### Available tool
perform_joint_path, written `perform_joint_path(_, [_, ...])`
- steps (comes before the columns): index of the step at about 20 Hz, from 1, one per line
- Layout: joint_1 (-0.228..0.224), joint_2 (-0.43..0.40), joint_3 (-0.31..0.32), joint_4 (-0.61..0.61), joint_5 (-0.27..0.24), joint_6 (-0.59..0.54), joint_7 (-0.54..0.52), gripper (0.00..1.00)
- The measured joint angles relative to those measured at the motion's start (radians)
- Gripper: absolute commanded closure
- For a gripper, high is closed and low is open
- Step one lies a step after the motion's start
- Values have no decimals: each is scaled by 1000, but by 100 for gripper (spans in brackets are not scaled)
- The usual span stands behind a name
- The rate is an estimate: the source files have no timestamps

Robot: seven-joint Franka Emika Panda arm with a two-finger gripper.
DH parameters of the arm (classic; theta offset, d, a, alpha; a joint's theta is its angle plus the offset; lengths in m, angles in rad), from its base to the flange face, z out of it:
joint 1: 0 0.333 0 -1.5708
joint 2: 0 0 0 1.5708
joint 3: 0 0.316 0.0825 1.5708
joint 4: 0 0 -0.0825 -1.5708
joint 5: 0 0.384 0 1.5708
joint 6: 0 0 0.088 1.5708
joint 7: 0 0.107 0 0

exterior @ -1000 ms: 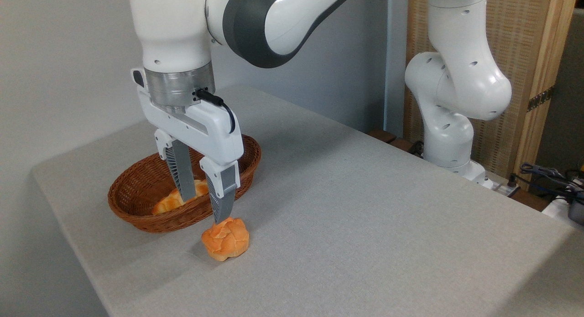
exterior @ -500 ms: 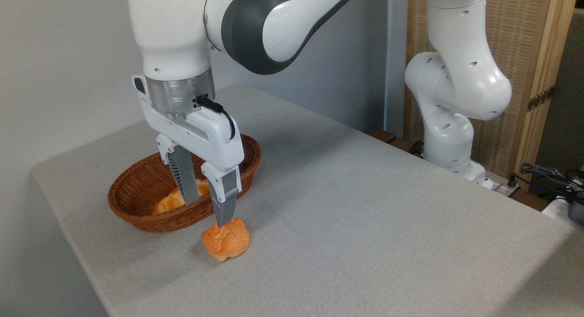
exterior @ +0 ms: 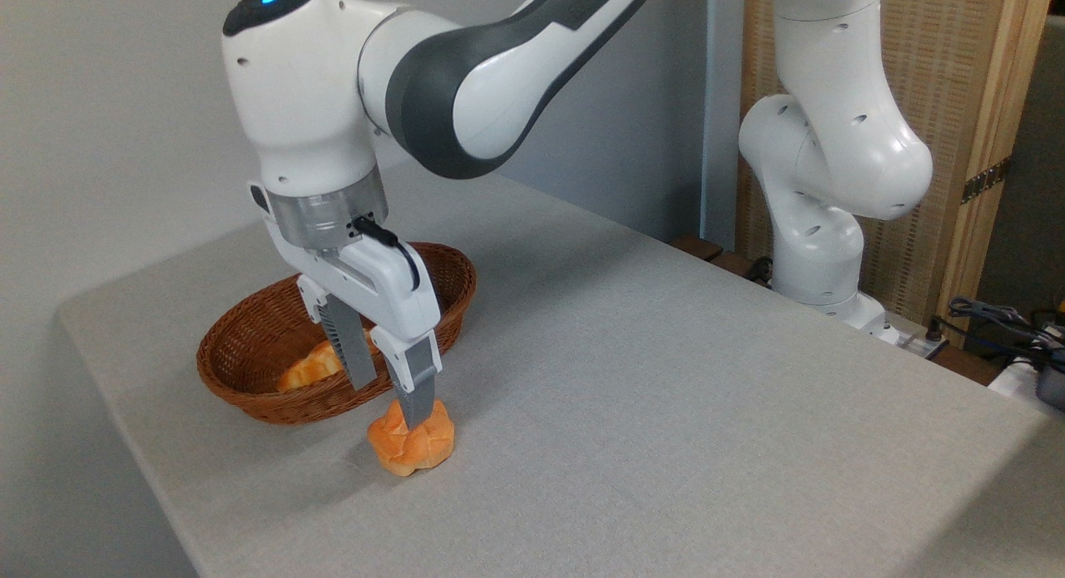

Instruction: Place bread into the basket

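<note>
Bread (exterior: 412, 447) sits on your desk (exterior: 666, 395), just outside the basket's near rim, knotted top facing up; being round, it shows you no long axis. Your claw (exterior: 389, 402) is spread, the near finger's tip at the bun's top, the other finger behind it. Your basket (exterior: 250, 391) holds an orange-and-pale pastry (exterior: 309, 368).

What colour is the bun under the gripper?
Orange-golden, with a knotted, segmented top; the bun shows clearly in the fixed camera view.
</note>
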Motion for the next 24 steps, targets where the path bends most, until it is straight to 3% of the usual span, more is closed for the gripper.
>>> perform_joint_path(17, [0,41,-4,-58,0,-1,1,2])
perform_joint_path(19, [0,41,-4,-58,0,-1,1,11])
perform_joint_path(21, [0,41,-4,-58,0,-1,1,46])
perform_joint_path(22, [0,41,-4,-58,0,-1,3,59])
perform_joint_path(24, [0,41,-4,-58,0,-1,16,61])
